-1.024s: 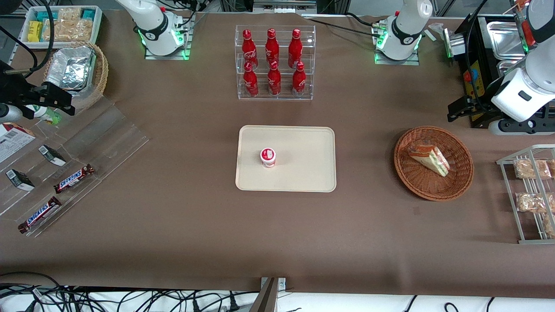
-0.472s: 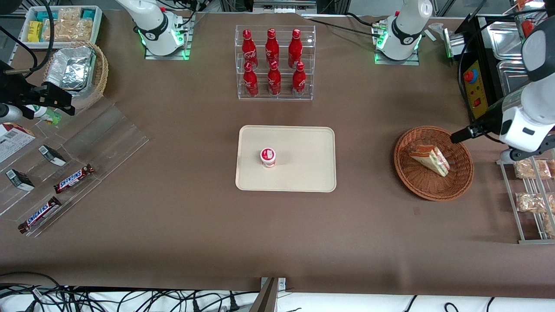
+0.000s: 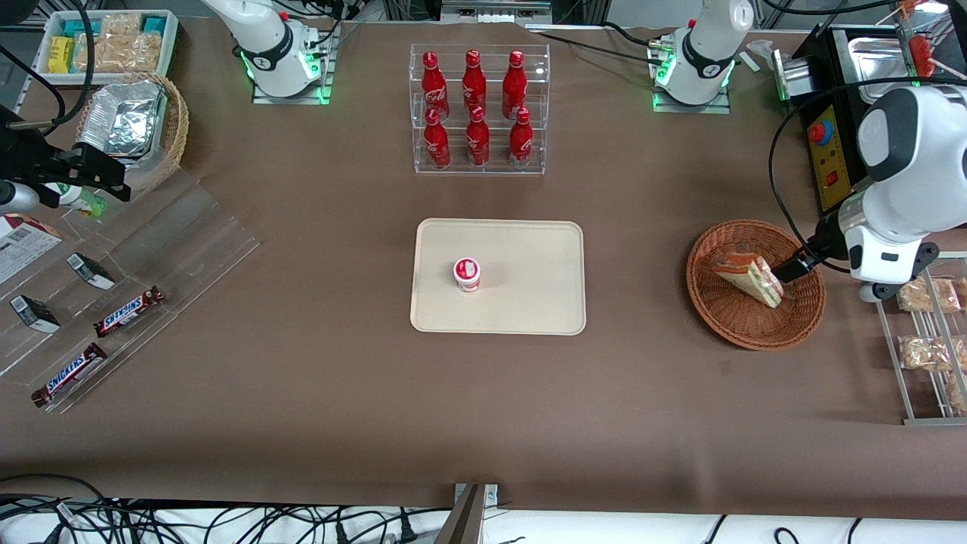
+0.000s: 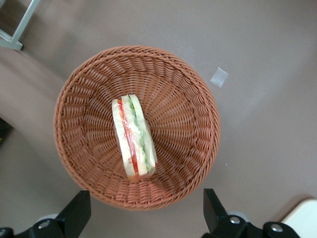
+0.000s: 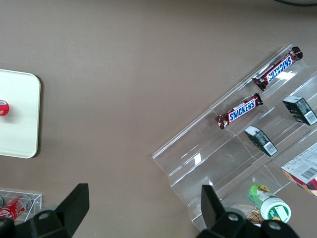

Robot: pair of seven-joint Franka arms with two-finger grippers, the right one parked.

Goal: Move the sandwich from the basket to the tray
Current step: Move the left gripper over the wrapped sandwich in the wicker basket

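Note:
The wrapped sandwich (image 3: 748, 278) lies on its side in the round reddish-brown basket (image 3: 725, 332), toward the working arm's end of the table. In the left wrist view the sandwich (image 4: 132, 138) shows its red and green filling, and the basket's woven wall (image 4: 74, 99) rings it. My gripper (image 3: 795, 266) hangs open above the basket's rim, on the side toward the wire rack and apart from the sandwich. Its two fingers (image 4: 77, 214) stand wide, with nothing between them. The cream tray (image 3: 529, 302) sits mid-table.
A small red-lidded cup (image 3: 467, 274) stands on the tray. A wire rack of bagged snacks (image 3: 925, 332) stands close beside the basket. A black control box (image 3: 831, 151) and a clear rack of red bottles (image 3: 478, 109) lie farther from the front camera.
The left arm has swung toward the front camera and in over the basket. Its gripper went from beside the control box to above the basket's rim. The sandwich has not moved.

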